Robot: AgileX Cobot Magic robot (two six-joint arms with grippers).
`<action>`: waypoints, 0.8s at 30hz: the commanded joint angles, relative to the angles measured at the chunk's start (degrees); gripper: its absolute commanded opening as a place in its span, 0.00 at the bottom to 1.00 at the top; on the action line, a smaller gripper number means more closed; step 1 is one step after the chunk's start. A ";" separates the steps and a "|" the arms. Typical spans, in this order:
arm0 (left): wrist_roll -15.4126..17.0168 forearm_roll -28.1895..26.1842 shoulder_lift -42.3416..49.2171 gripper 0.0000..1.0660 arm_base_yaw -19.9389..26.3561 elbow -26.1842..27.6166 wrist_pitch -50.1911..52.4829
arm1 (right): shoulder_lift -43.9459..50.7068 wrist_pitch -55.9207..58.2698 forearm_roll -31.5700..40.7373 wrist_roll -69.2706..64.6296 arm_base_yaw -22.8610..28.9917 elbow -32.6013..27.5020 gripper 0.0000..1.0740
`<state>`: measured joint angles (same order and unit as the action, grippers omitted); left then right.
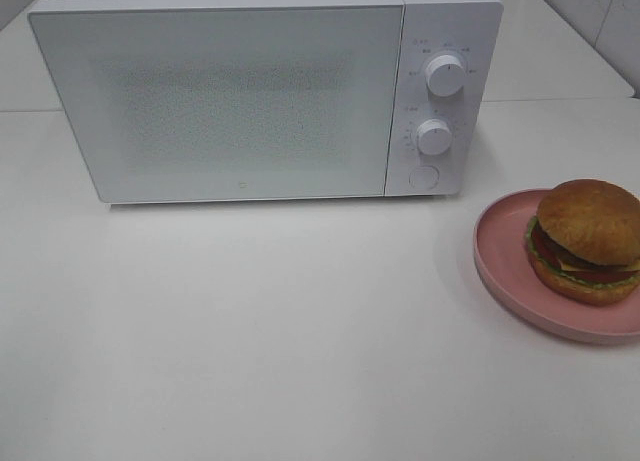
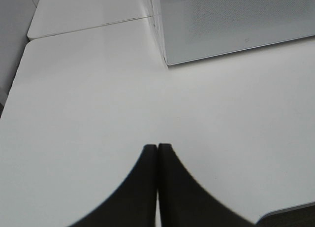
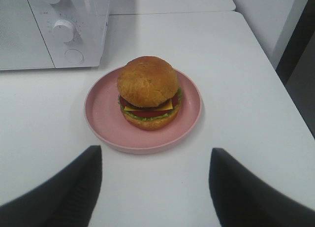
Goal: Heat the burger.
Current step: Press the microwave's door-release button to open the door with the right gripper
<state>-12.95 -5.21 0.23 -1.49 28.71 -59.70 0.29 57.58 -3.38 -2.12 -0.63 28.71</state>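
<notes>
The burger (image 1: 585,241) (image 3: 149,92), with a golden-brown bun, lettuce, cheese and tomato, sits on a pink round plate (image 1: 500,256) (image 3: 103,118) at the table's right side. The white microwave (image 1: 230,91) (image 2: 231,20) (image 3: 54,27) stands at the back with its door shut. My right gripper (image 3: 155,163) is open, its two dark fingers spread wide in front of the plate, apart from it and holding nothing. My left gripper (image 2: 157,147) is shut, fingertips pressed together over bare table in front of the microwave's left corner. Neither gripper shows in the exterior high view.
Two round knobs (image 1: 444,74) (image 1: 434,138) and a round button (image 1: 424,177) sit on the microwave's right panel. The white table (image 1: 250,331) stretches in front of the microwave. A table edge (image 3: 290,104) runs close to the right of the plate.
</notes>
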 commanded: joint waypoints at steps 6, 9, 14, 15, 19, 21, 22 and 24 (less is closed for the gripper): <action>0.23 0.00 1.38 0.00 0.29 -0.17 0.29 | 1.49 0.00 -0.11 -0.06 -0.11 0.00 0.56; 0.23 0.00 1.38 0.00 0.29 -0.17 0.29 | 1.49 0.00 -0.11 -0.06 -0.11 0.00 0.56; 0.23 0.00 1.38 0.00 0.29 -0.17 0.29 | 1.49 0.00 -0.11 -0.06 -0.11 0.00 0.56; 0.23 0.00 1.38 0.00 0.29 -0.17 0.29 | 1.49 0.00 -0.11 -0.06 -0.11 0.00 0.56; 0.23 0.00 1.38 0.00 0.29 -0.17 0.29 | 1.49 0.00 -0.11 -0.06 -0.11 0.00 0.56; 0.23 0.00 1.38 0.00 0.29 -0.17 0.29 | 1.49 0.00 -0.11 -0.06 -0.11 0.00 0.56; 0.23 0.00 1.38 0.00 0.29 -0.17 0.29 | 1.49 0.00 -0.11 -0.06 -0.11 0.00 0.56; 0.23 0.00 1.38 0.00 0.29 -0.17 0.29 | 1.49 -0.17 -0.06 -0.06 -0.11 0.00 0.56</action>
<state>-12.95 -5.21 0.23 -1.49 28.71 -59.70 0.29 57.58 -3.38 -2.12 -0.63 28.71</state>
